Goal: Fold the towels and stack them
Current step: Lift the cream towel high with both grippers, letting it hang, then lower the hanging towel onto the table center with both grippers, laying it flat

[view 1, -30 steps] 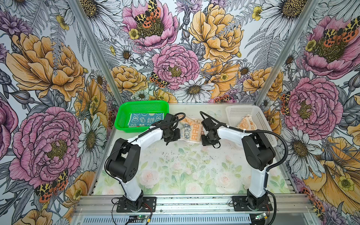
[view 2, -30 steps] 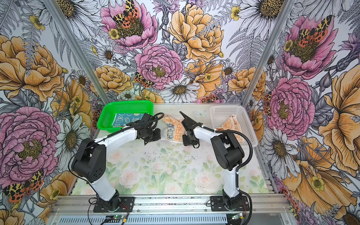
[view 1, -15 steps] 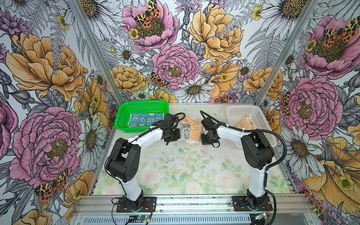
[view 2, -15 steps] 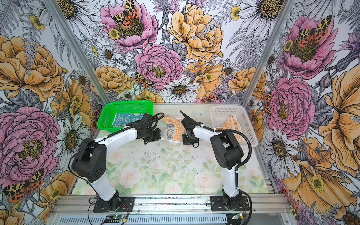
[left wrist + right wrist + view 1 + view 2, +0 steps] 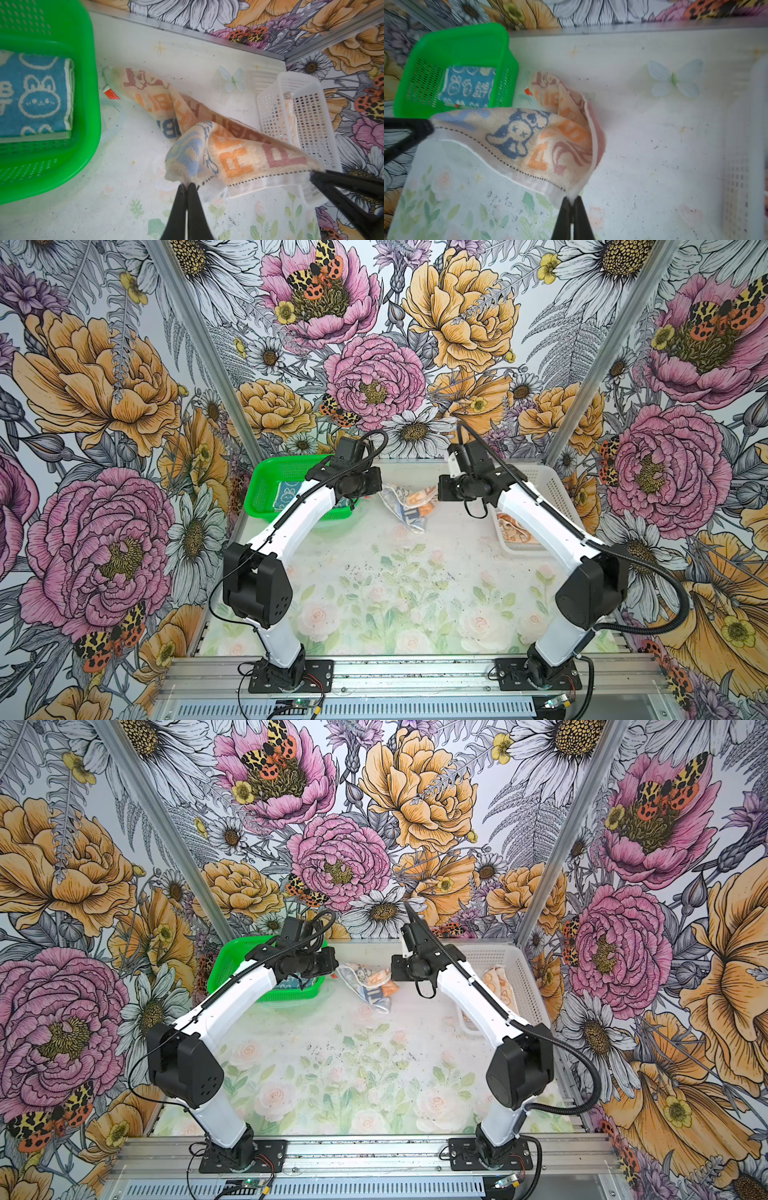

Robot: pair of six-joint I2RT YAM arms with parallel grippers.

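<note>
Clamped the right gripper (image 5: 572, 197) onto one hem corner, kept the other pinched in the left gripper (image 5: 187, 185), and hoisted the cream towel (image 5: 409, 506) off the table (image 5: 395, 572), upper centre in both top views. Judged not yet folded; needed next to lift and spread the towel open. Counted three towels and two baskets: blue towel (image 5: 35, 93) in green basket (image 5: 266, 485), orange towel (image 5: 513, 529) in white basket (image 5: 552, 493).

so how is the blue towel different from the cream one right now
The blue towel lies folded flat inside the green basket; the cream towel is rumpled, outside any basket. Nothing grips the blue towel; the left gripper and right gripper are each shut on a corner of the cream towel, that edge raised while its far end trails on the table. Both are terry cloths with rabbit prints.
</note>
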